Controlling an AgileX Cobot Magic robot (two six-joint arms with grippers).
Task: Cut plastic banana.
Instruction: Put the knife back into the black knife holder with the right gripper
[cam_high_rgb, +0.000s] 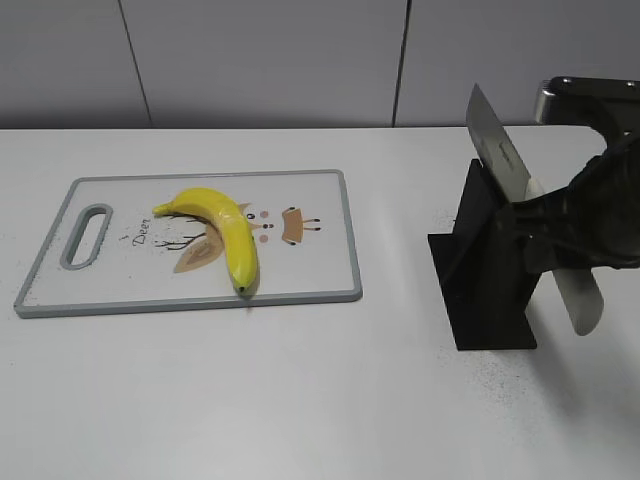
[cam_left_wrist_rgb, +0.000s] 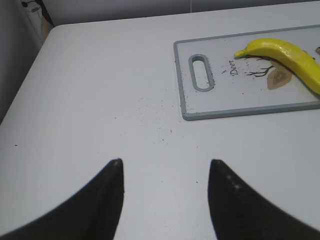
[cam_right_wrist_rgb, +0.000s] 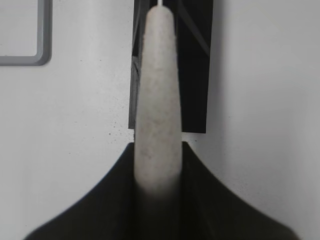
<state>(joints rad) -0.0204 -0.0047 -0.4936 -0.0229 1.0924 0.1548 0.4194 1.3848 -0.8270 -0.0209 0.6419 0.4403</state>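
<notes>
A yellow plastic banana (cam_high_rgb: 222, 231) lies whole on a white cutting board with a grey rim (cam_high_rgb: 340, 240); both show in the left wrist view, the banana (cam_left_wrist_rgb: 285, 55) at the top right. My right gripper (cam_right_wrist_rgb: 158, 150) is shut on the pale handle (cam_right_wrist_rgb: 158, 100) of a knife, whose blade (cam_high_rgb: 498, 152) sticks up tilted above a black knife stand (cam_high_rgb: 482, 270). My left gripper (cam_left_wrist_rgb: 165, 165) is open and empty over bare table, left of the board (cam_left_wrist_rgb: 182, 85). It is out of the exterior view.
The black stand sits right of the board on the white table (cam_high_rgb: 300, 400). A corner of the board shows in the right wrist view (cam_right_wrist_rgb: 42, 55). A grey wall runs behind the table.
</notes>
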